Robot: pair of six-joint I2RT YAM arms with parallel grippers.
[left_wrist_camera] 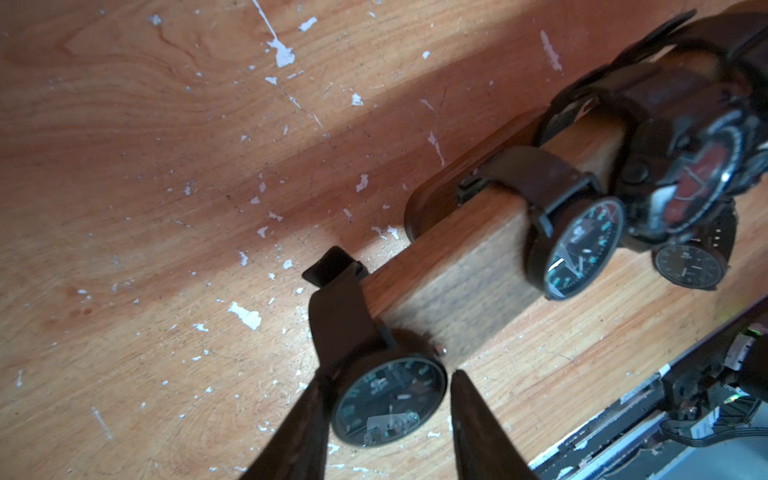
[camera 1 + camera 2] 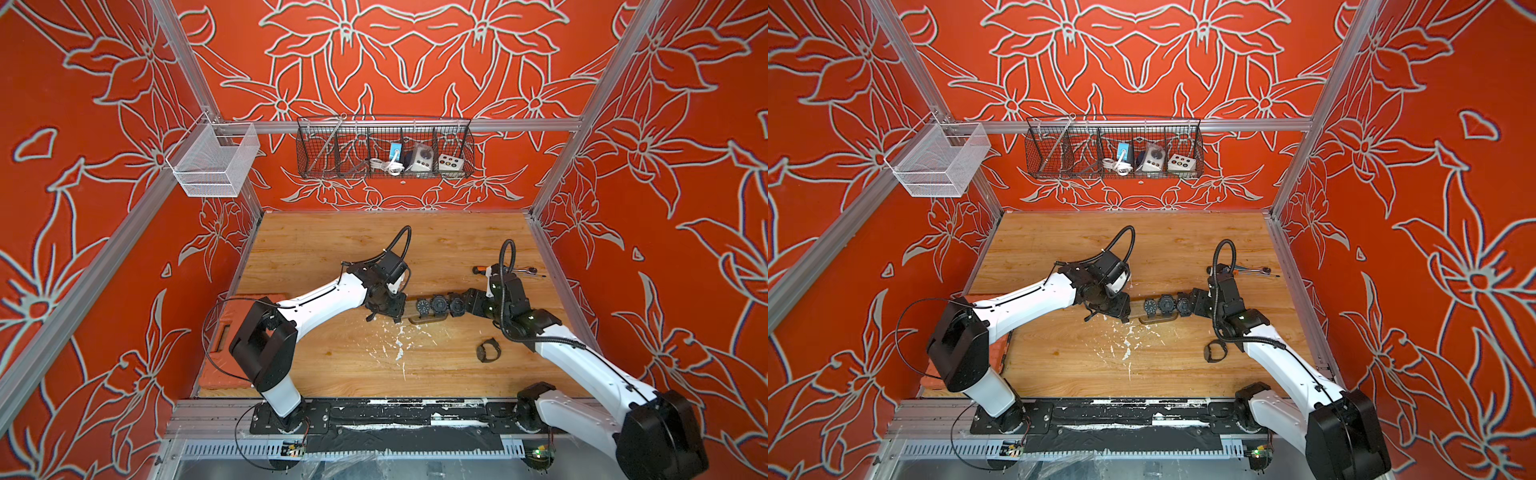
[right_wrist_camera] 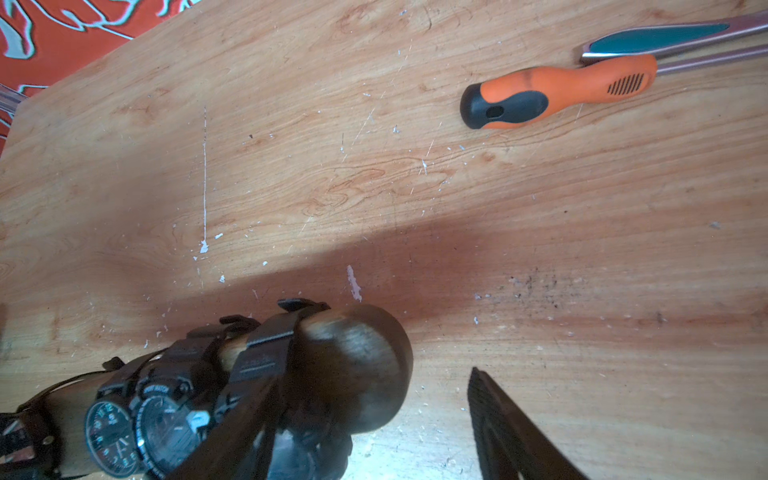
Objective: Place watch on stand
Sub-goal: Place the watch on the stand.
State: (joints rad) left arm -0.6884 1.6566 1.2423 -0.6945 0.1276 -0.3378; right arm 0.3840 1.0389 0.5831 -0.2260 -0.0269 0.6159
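Wire basket (image 2: 307, 149), wall at 12 o'clock: white cable (image 2: 388, 166), boxes (image 2: 451, 163). Watch (image 1: 388, 401) at stand (image 1: 461, 282) end, flanked by left claw (image 1: 388, 376), pinch unclear; right claw (image 3: 372, 378) spread.

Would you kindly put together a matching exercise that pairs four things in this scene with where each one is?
Things:
1. loose watch
2. screwdriver
3. tool case
4. end watch

Places:
A. at the left edge of the table, partly under the left arm
B. between the fingers of the left gripper
C. lying in front of the stand, beside the right arm
D. near the table's right edge, behind the stand

Pairs: 1-C, 2-D, 3-A, 4-B
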